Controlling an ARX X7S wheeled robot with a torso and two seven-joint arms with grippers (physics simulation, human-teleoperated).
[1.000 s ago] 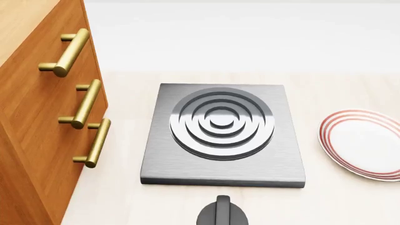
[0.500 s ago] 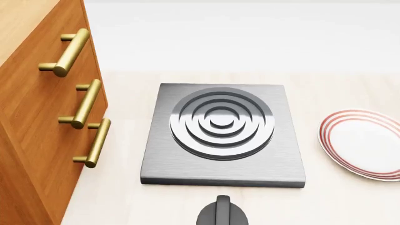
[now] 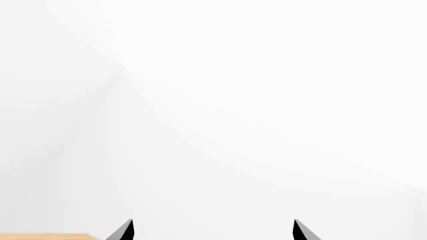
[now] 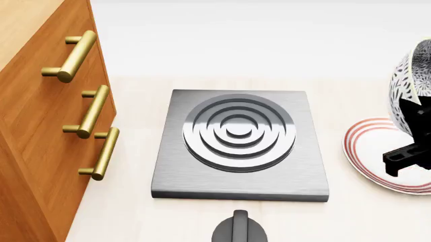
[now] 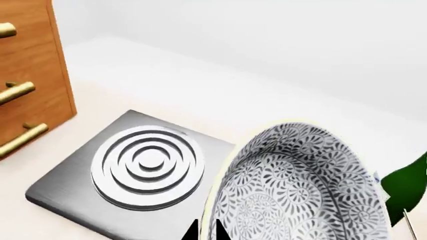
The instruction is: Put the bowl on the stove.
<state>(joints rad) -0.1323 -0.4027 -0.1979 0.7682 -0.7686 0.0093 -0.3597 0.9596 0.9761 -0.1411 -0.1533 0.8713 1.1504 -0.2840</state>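
The speckled white bowl (image 4: 408,91) hangs tilted in the air at the right edge of the head view, above the red-ringed plate. My right gripper (image 5: 204,231) is shut on the bowl's rim (image 5: 293,190), one fingertip inside and one outside. The dark-grey stove (image 4: 240,143) with its ring burner lies flat in the middle, left of the bowl; it also shows in the right wrist view (image 5: 140,167). My left gripper (image 3: 212,231) is open and empty, facing a white wall, out of the head view.
A wooden drawer cabinet (image 4: 47,126) with brass handles (image 4: 94,112) stands left of the stove. A red-ringed white plate (image 4: 384,156) lies at the right under the bowl. A round black knob (image 4: 239,229) sits in front of the stove. A green object (image 5: 407,182) shows beside the bowl.
The bowl and my right gripper have come into the head view at the right edge, above the plate. The stove, plate and knob have not moved.
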